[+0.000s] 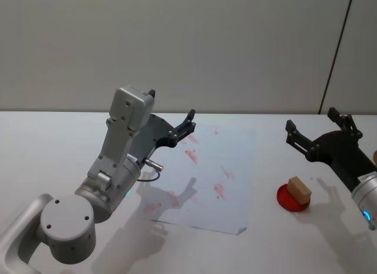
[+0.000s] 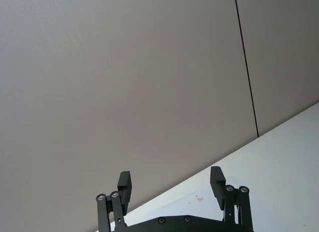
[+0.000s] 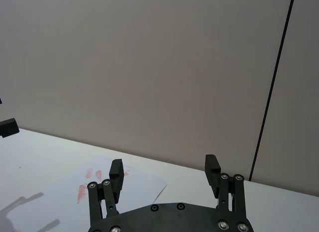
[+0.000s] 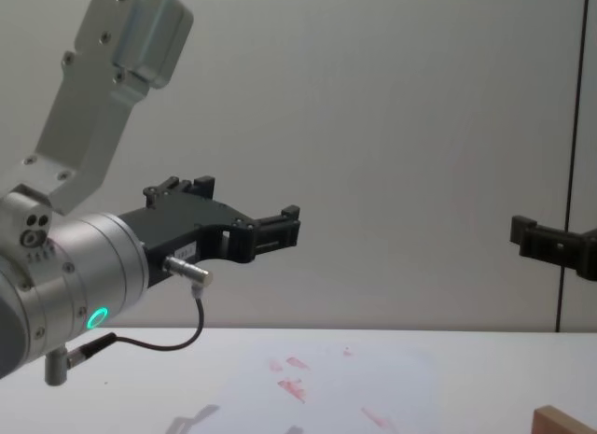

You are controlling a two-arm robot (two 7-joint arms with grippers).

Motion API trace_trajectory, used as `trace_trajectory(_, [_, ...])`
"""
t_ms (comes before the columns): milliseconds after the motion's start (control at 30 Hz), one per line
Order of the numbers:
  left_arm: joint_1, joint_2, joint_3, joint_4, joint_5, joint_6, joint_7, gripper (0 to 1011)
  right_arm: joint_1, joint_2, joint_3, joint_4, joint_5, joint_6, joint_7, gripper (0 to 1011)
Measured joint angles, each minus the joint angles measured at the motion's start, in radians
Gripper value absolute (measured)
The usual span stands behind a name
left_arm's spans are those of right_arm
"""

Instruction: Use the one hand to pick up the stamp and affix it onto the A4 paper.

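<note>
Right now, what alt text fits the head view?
The stamp sits on a red pad, right of the smudged A4 paper. The left gripper hovers by the paper, the right gripper beyond the stamp, jaws open.
</note>
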Motion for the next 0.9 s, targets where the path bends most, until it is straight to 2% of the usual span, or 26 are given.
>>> trace_trajectory(400, [0.000, 0.000, 0.000, 0.000, 0.000, 0.000, 0.000, 1003, -0.001, 0.007, 0.007, -0.002, 0.003, 0.000, 0.004, 1001])
trace_trajectory(900, [0.000, 0.000, 0.000, 0.000, 0.000, 0.000, 0.000, 1003, -0.031, 0.052, 0.040, -0.062, 0.038, 0.003, 0.016, 1001])
